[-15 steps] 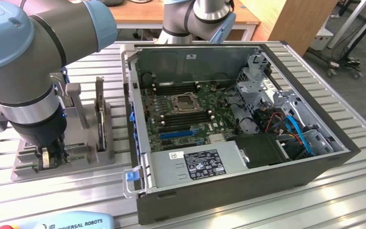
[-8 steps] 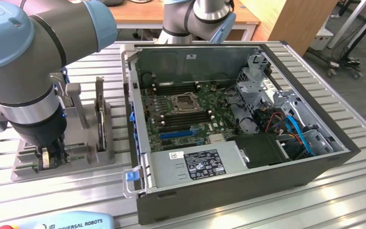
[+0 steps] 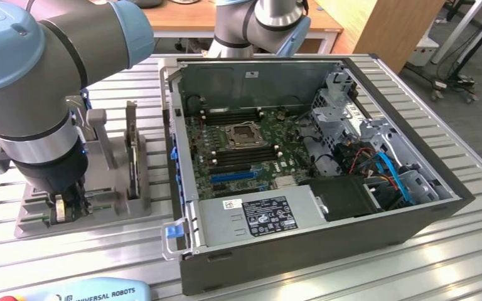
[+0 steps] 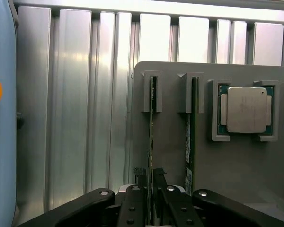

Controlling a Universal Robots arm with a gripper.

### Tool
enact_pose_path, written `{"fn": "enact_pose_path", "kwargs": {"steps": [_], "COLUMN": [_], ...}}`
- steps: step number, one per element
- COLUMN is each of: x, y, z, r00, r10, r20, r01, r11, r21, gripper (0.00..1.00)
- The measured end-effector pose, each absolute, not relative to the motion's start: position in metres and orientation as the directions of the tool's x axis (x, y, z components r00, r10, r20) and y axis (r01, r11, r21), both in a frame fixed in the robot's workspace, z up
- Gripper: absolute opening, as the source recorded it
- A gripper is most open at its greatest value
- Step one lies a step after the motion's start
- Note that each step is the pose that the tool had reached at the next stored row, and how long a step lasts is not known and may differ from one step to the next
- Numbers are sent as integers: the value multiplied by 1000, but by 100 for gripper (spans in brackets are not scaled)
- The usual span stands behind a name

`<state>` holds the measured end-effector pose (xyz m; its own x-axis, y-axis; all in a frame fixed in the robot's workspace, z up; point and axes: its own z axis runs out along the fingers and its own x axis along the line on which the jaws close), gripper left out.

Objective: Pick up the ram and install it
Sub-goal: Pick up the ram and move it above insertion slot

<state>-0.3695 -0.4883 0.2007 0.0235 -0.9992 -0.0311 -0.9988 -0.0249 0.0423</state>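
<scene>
As I look through the wrist view, my gripper (image 4: pixel 151 176) has its two black fingers (image 4: pixel 141 176) drawn in narrow around the ram (image 4: pixel 151 137). One finger sits to each side of the thin green board, and as far as I can make out neither is gripping it yet. The ram stands on edge in one of two parallel slots of the grey fixture (image 4: pixel 170 142), its far end seated in the slot's end bracket, and I have it between my fingers but not yet gripped.

Just beside it, in the neighbouring slot, a second memory stick (image 4: pixel 191 137) also stands on edge, with a pale sticker near the gripper's end. On the far side of that stick a square silver processor (image 4: pixel 246 109) lies flat in its own bracketed pocket on the same fixture. The fixture rests on a ribbed aluminium table (image 4: pixel 85 118).

Over on the exterior view, the arm (image 3: pixel 48 125) comes straight down onto the fixture at the exterior view's left. The open computer case (image 3: pixel 308 251) sits just beside the fixture, toward the exterior view's right. Inside the case lies the green motherboard (image 3: pixel 266 160), with its processor socket (image 3: pixel 245 135) in the middle and long dark memory slots (image 3: pixel 224 116) on either side. A power supply (image 3: pixel 262 216) with a white label runs along the near wall, and blue cables (image 3: pixel 391 175) cross the drive bay. A blue teach pendant (image 3: pixel 90 291) lies at the near edge of the table. The ram is at the fixture, apart from the motherboard.
</scene>
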Motion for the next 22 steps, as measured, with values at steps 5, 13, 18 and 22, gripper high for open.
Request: {"fn": "enact_pose_path", "kwargs": {"steps": [5,13,18,22], "x": [-370,-370,-370,-370], "y": [-488,-489,-489,-489], "z": [201,201,201,201], "r00": [24,24,24,24], "r10": [-999,-999,-999,-999], "r20": [-36,-36,-36,-36], "r01": [-999,-999,-999,-999], "r11": [-25,-25,-25,-25], "r21": [42,42,42,42], "gripper": [20,20,20,20]}}
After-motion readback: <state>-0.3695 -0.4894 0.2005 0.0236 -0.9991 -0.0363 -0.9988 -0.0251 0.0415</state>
